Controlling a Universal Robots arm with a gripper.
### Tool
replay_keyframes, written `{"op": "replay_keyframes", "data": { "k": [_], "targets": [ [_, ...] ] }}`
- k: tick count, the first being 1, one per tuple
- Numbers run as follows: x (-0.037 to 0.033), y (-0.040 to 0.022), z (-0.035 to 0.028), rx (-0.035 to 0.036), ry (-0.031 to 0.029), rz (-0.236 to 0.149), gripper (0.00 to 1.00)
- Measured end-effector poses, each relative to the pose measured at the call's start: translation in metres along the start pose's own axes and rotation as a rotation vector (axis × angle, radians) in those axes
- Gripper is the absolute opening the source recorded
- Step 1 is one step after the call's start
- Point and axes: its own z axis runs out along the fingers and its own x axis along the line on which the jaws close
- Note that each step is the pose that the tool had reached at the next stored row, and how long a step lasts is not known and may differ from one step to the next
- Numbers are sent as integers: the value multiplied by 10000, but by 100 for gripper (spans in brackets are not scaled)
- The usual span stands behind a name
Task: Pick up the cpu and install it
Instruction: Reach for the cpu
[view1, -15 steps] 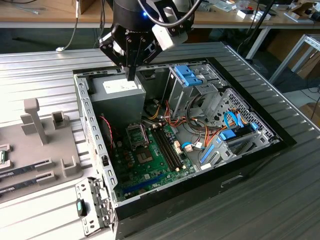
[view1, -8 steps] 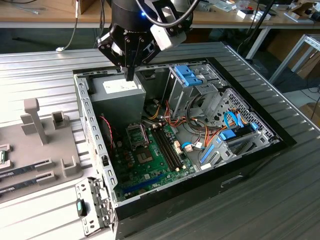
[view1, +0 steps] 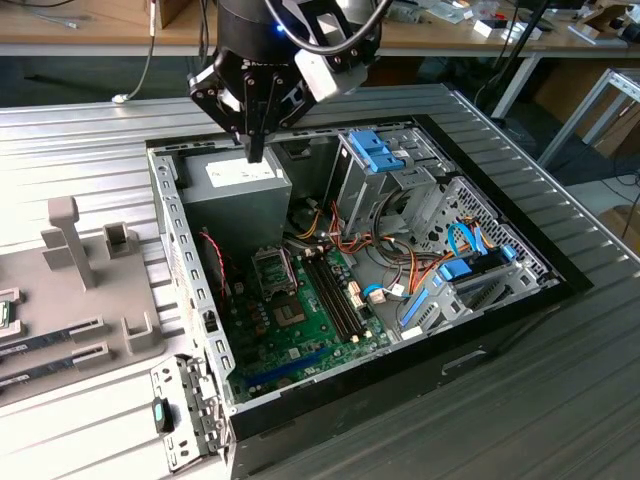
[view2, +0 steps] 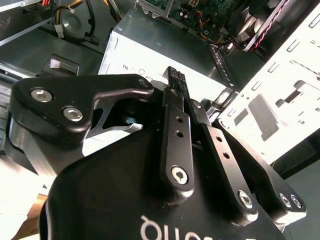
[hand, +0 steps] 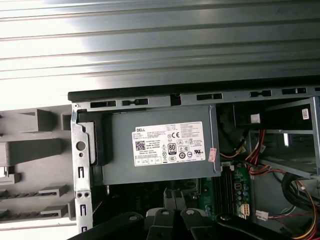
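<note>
My gripper (view1: 256, 152) hangs over the grey power supply (view1: 235, 190) at the back of the open computer case (view1: 190, 300). Its black fingers (view2: 175, 85) are pressed together with nothing visible between them, and their tips (hand: 172, 197) point down at the power supply (hand: 160, 145). The open processor socket (view1: 272, 268) lies on the green motherboard (view1: 300, 340), below and in front of the gripper. A small green-rimmed piece (view1: 5, 312) sits on the tray, cut off at the exterior view's left edge; I cannot tell whether it is the cpu.
A grey fixture tray (view1: 90, 300) with upright posts and slotted memory sticks (view1: 50, 335) stands at the exterior view's left of the case. Inside the case are blue drive brackets (view1: 380, 150), bundled cables (view1: 400, 270) and a bare dark chip (view1: 290, 315).
</note>
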Motion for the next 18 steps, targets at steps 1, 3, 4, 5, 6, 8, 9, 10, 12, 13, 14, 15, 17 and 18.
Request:
{"op": "replay_keyframes", "data": {
  "k": [1,3,4,5,6,8,9,10,12,13,14,15,17,18],
  "targets": [
    [5,0,0,0,0,1,11],
    [13,-1,0,0,0,1,11],
    [17,-1,0,0,0,0,11],
    [26,-2,-1,0,0,1,11],
    [31,-2,-1,0,0,1,11],
    [46,-3,-1,1,0,1,11],
    [53,-4,-2,0,0,1,11],
    [59,-4,-2,0,0,1,11],
    [71,-5,-2,0,0,1,11],
    [83,-7,-2,0,0,1,11],
    [91,-7,-3,0,0,1,11],
    [99,-8,-3,1,0,0,11],
    [119,-9,-3,-1,0,1,11],
    [126,-10,-4,0,0,1,11]
  ]
}}
